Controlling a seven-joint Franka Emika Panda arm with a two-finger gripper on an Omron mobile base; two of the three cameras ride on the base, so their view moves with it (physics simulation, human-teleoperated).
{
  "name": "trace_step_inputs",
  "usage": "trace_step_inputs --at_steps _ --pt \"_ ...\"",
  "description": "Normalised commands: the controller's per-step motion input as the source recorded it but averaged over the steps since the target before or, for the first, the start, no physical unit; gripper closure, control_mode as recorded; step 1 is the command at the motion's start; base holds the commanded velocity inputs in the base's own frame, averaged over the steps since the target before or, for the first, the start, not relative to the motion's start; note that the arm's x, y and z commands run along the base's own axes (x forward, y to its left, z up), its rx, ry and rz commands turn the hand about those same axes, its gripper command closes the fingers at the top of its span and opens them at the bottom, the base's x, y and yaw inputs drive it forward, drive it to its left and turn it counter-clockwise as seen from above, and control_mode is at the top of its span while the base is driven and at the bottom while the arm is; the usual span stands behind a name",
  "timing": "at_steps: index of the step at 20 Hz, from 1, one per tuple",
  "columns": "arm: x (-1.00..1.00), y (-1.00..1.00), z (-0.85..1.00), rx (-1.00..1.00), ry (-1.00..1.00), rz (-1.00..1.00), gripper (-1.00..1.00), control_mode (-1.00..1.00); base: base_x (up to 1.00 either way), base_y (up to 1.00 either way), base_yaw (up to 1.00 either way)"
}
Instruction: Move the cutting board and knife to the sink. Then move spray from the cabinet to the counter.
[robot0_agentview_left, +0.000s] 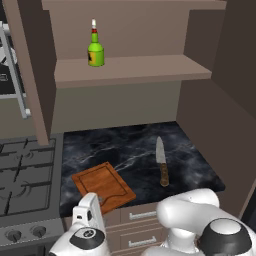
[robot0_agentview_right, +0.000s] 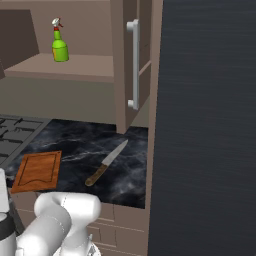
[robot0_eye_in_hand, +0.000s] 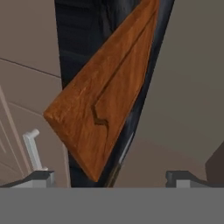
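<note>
On the counter (robot0_agentview_left: 140, 145), beside the stove (robot0_agentview_left: 25, 175), the cutting board (robot0_agentview_left: 102, 186) lies flat near the front edge, turned at an angle, one corner reaching over the edge above the drawers (robot0_agentview_left: 142, 215). The knife (robot0_agentview_left: 161, 162) lies to its right, apart from it, with the blade pointing toward the back wall and the wooden handle toward the front; from the right base view the knife (robot0_agentview_right: 106, 163) runs diagonally between the cutting board (robot0_agentview_right: 38, 171) and the open cabinet door (robot0_agentview_right: 131, 65). The spray (robot0_agentview_left: 95, 49) stands upright on the shelf of the cabinet (robot0_agentview_left: 130, 70), toward its left side.

Low at the counter's front, the end effector (robot0_eye_in_hand: 109, 177) looks onto the cutting board (robot0_eye_in_hand: 103, 100) from close by. Its two fingertips (robot0_eye_in_hand: 41, 177) stand wide apart with nothing between them, and they do not touch the board.
</note>
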Motion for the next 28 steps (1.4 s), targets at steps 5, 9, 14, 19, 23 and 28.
trace_step_inputs --at_steps 5,9,14,19,23,28 --pt "0.20 0.13 -0.22 -0.05 0.02 0.01 -1.00 -1.00 0.00 0.00 0.00" --pt "0.09 0.18 -0.21 -0.06 0.01 0.01 -1.00 -1.00 0.00 0.00 0.00" --pt "0.04 0.20 -0.18 -0.06 0.00 0.00 -1.00 -1.00 0.00 0.00 0.00" --pt "0.10 0.12 -0.05 -0.04 0.00 0.00 -1.00 -1.00 0.00 0.00 0.00" --pt "0.14 0.02 0.00 -0.02 0.00 0.00 -1.00 -1.00 0.00 0.00 0.00" --pt "0.04 0.00 0.00 -0.01 0.00 0.00 -1.00 -1.00 0.00 0.00 0.00"
